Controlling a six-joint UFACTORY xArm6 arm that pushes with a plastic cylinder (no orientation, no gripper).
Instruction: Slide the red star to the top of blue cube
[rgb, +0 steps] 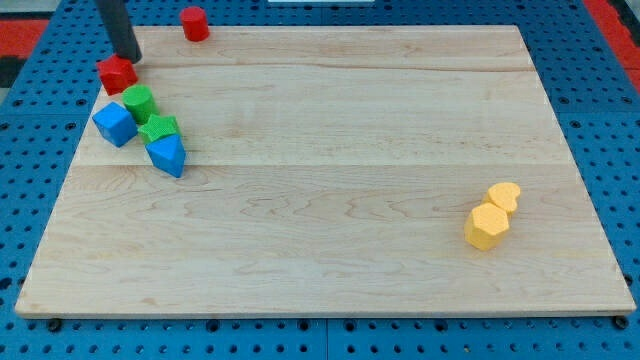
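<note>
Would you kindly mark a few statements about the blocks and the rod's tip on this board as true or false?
1. My tip is just above the red star in the view. True.
2. The red cylinder lies at the view's bottom right. False: it is near the top edge, right of my tip.
3. The blue cube lies below the red star, at the view's left. True.
4. The two yellow blocks sit far apart. False: they are side by side at the view's right.
5. A green block lies between the red star and the green star. True.
6. The blue wedge is alone mid-board. False: it adjoins the green star.
</note>
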